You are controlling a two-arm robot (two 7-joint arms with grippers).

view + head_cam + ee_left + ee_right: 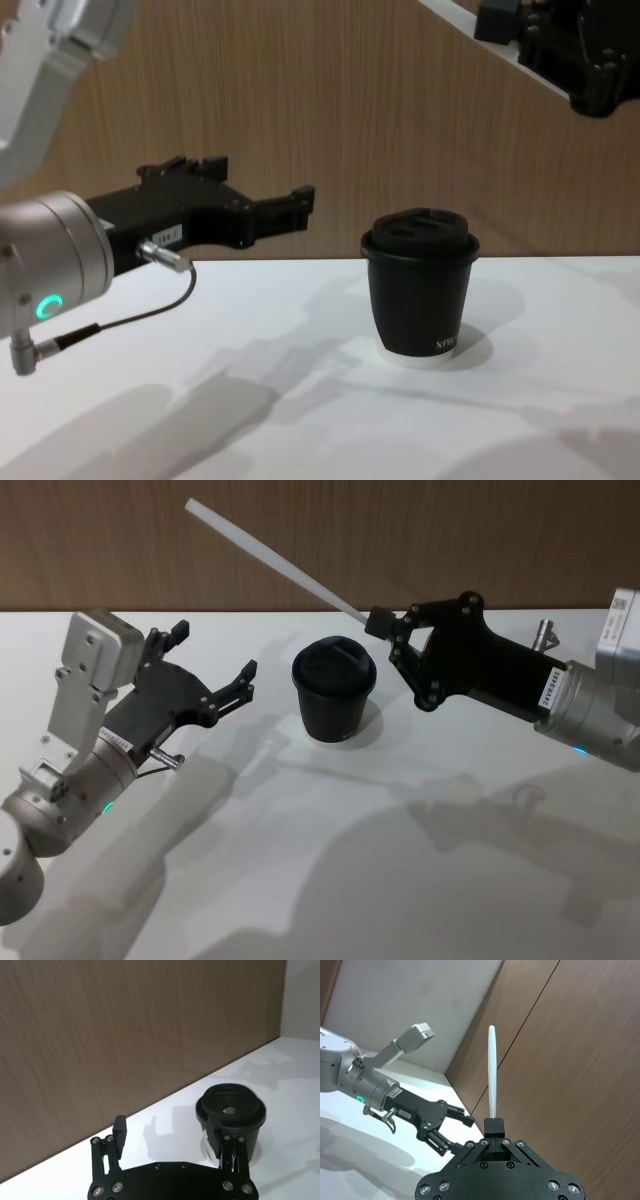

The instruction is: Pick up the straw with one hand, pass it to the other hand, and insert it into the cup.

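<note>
The thin white straw (270, 555) slants up and to the left through the air, and my right gripper (378, 621) is shut on its lower end, just above and right of the cup. In the right wrist view the straw (492, 1070) rises straight out of the shut gripper (494, 1127). The black lidded cup (335, 690) stands upright mid-table, also seen in the chest view (420, 285). My left gripper (213, 652) hovers open to the cup's left, holding nothing; its wrist view shows the open gripper (167, 1132) facing the cup (231, 1110).
The white table (330, 860) has free room in front of the cup. A brown wood-panel wall (100, 540) runs along the table's far edge.
</note>
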